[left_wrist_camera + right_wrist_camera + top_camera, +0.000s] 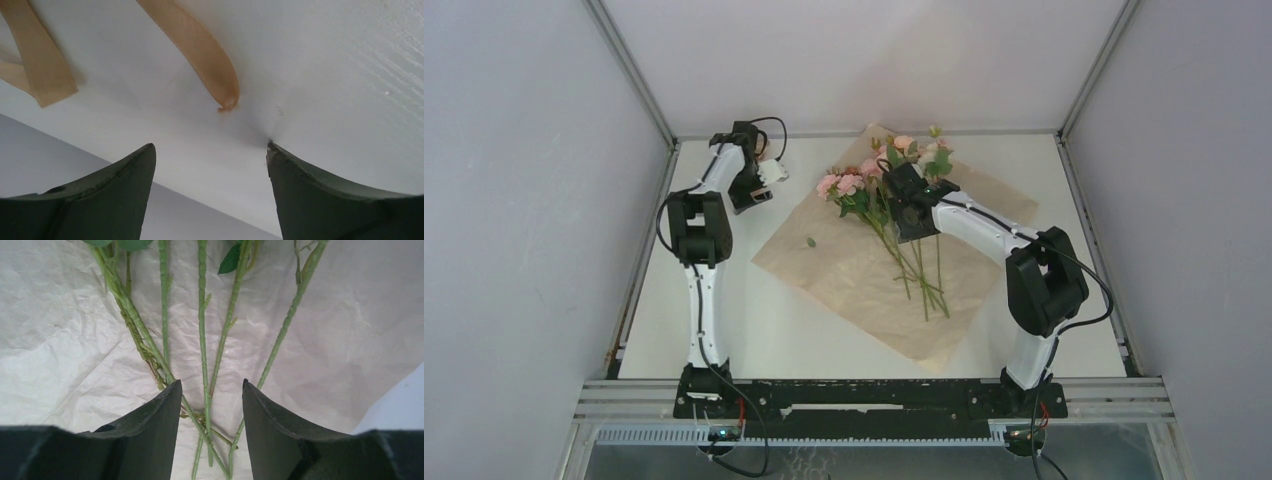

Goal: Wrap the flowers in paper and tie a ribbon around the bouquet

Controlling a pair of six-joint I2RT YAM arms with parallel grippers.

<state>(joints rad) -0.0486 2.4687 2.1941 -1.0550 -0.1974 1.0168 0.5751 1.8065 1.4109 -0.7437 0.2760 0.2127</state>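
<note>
The flowers lie on the orange-tan paper in the middle of the table, with pink and cream blooms toward the back and thin green stems fanning toward the front. My right gripper hovers over the stems. In the right wrist view it is open, and several stems cross on the pale crinkled paper below the fingers, none of them pinched. My left gripper is at the back left, off the paper. It stands open and empty just short of a curled ribbon end.
A second length of ribbon lies at the left of the left wrist view. One loose green leaf sits on the paper's left part. White enclosure walls close in the table on the left, back and right.
</note>
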